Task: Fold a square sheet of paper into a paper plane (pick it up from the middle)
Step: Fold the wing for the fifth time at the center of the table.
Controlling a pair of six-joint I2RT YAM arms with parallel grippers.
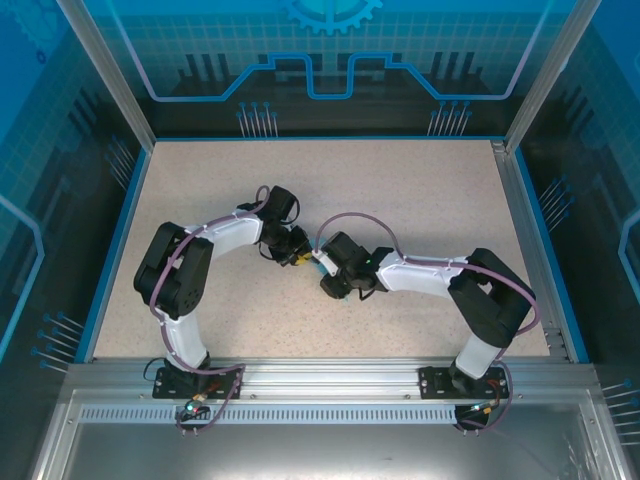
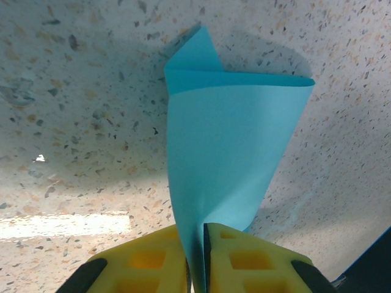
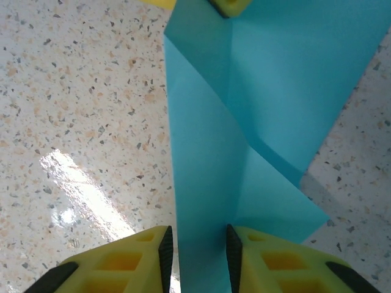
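Above the middle of the worktop (image 1: 420,200), the left hand (image 2: 196,231) pinched the square sheet of paper (image 2: 226,140), partly folded and held off the surface, probably to steady the crease. The right hand (image 3: 197,235) stood narrowly parted with the sheet between its fingers, apparently loose enough to slide along the fold.

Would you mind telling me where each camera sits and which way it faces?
Top external: above and behind the bases, looking down at the table; both arms show, left gripper and right gripper close together mid-table.
Left wrist: on the left arm, looking past its yellow fingers pinched on the blue paper.
Right wrist: on the right arm, looking down past its parted fingers at the paper.
Both wrist views share the paper.
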